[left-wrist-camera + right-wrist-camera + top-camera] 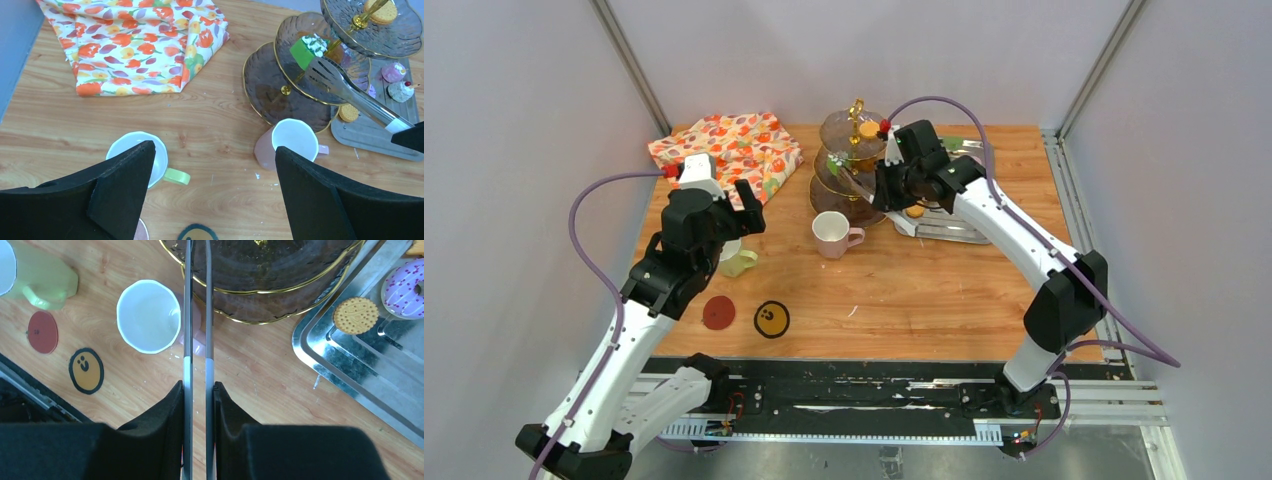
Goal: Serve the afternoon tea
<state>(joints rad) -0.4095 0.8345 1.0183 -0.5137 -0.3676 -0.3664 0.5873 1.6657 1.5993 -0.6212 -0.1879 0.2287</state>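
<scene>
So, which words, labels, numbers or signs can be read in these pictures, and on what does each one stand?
No words, brands or numbers can be read anywhere.
Yellow coaster: only a drawn black face, no letters.
Red coaster: tiny dark marks, too small to read.

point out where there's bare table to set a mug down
Widest bare tabletop: right of the smiley coaster, on the near side of the pink mug and steel tray. A narrow strip lies between floral cloth and stand. Crowded: stand and tray, where the right pincer holds tongs.
</scene>
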